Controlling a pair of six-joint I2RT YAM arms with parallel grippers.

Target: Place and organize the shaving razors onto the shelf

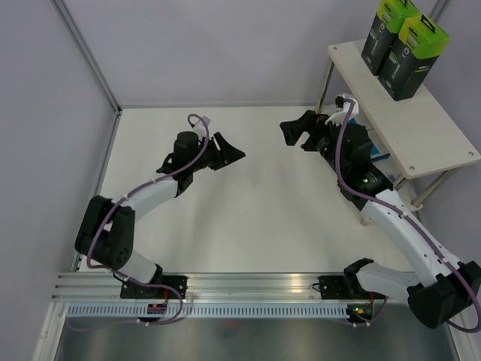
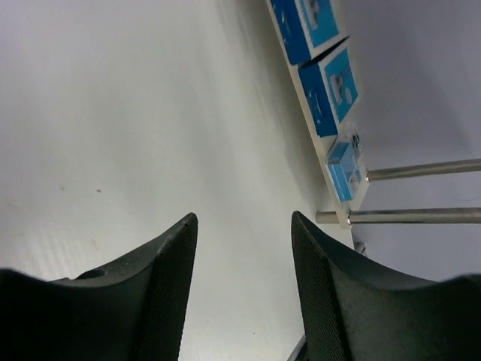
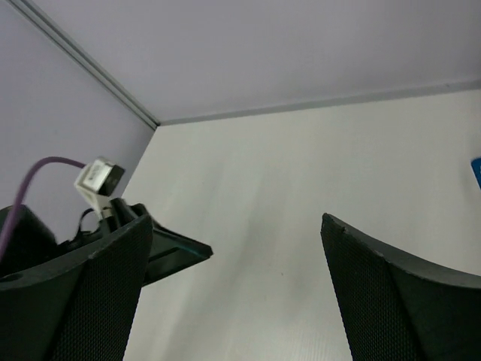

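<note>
Though parted, jaws far from razors (image 2: 328, 94).

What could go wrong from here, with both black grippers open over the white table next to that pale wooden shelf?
The right arm lies close against the pale two-tier wooden shelf; a careless swing could jolt it.
The two tall black boxes with lime-green tops stand upright near the shelf top's far corner, so a jolt might topple them.
The small clear blister pack with blue card sits at the very end of its tier and could slide off.
</note>
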